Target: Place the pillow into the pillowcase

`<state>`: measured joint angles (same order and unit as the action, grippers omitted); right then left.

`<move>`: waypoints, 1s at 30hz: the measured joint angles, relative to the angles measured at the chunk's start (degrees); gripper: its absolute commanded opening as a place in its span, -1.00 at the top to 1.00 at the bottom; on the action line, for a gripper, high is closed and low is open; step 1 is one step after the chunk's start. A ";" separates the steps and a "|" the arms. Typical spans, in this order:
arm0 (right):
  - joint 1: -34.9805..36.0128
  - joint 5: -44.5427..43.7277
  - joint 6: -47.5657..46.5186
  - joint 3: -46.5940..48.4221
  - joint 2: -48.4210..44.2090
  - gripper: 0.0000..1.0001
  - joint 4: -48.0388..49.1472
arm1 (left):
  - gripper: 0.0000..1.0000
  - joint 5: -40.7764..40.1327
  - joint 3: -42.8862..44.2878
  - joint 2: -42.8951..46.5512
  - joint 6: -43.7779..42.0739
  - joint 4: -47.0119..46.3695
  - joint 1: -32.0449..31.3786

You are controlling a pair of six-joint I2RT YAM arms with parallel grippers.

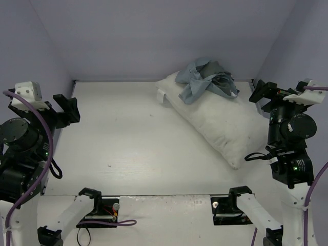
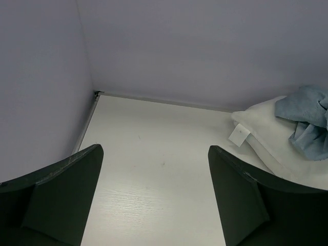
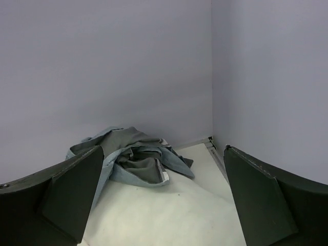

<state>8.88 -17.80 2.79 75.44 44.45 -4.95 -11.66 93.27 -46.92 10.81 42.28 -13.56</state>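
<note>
White worktop (image 1: 128, 138) boxed in on three sides by plain lilac-grey walls.

The worktop is a white board with a faint grain running left to right, clearest in the left wrist view, where a few tiny dark specks (image 2: 163, 164) dot its left half. A brighter patch of reflected light lies toward its near middle. The back wall (image 1: 154, 36) closes the far side, and the left wall (image 1: 25, 51) and right wall (image 1: 302, 46) meet it at the far corners; all three are matte and of one colour. A thin grey strip (image 2: 154, 100) runs along the foot of the back wall, where it meets the worktop.
</note>
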 measured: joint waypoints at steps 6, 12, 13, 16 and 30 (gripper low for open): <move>0.52 -0.09 -1.44 -0.37 -0.07 -1.00 0.09 | -0.59 -1.84 -2.08 0.94 0.04 0.09 -0.15; 0.59 3.39 -4.79 -2.71 -0.04 -1.00 0.04 | -0.59 -3.52 -4.74 2.21 0.48 0.22 -0.26; 0.61 3.85 -4.81 -2.99 0.46 -1.00 0.00 | -0.59 -3.43 -5.66 2.29 0.70 0.09 -0.26; 0.61 5.86 -4.48 -2.82 4.48 -1.00 0.48 | -0.59 -1.66 -9.38 1.90 2.67 0.35 -0.26; 1.38 25.70 -3.50 9.97 50.69 -1.00 3.43 | -0.59 13.42 -28.70 -4.33 12.39 3.08 -0.26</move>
<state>10.26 7.90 -0.71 85.41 95.13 -1.52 1.76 64.58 -51.24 23.20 45.36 -13.82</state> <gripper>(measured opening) 0.999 0.798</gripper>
